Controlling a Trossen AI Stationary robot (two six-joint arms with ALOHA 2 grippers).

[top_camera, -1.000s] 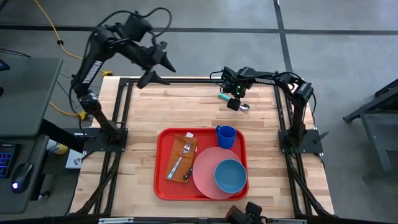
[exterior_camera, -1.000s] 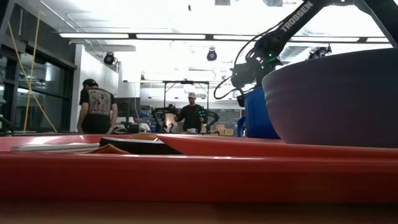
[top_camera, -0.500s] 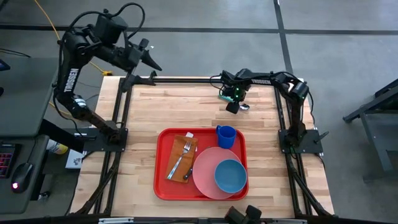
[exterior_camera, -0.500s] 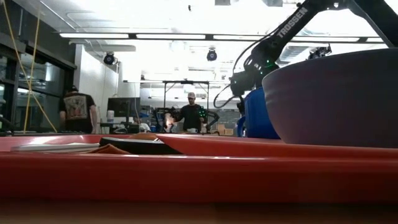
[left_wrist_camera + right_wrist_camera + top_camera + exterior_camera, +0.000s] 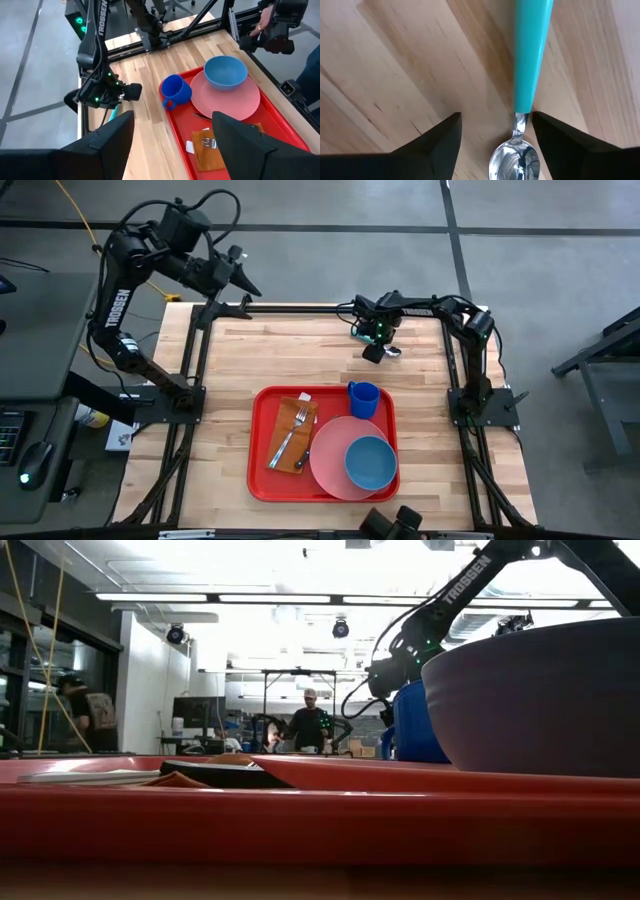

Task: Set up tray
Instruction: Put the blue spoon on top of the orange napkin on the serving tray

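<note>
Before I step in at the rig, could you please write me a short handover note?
Left claw: open, empty, raised past the table's far left corner, waiting.
Right claw: open, low over the far side of the table, its fingers either side of the teal-handled spoon, not gripping it.
Tray: near the table's front edge, holding the brown napkin with the fork on it, the pink plate with the blue bowl, and the blue cup.
Done: all of that is on the tray.
Left: the spoon lies on the bare wood; probably grasp it and carry it to the tray.

Spoon [image 5: 522,90] handle end cut off in right wrist view, bowl [image 5: 535,695] cropped at low view's edge, distant person [image 5: 310,727] blurred
</note>
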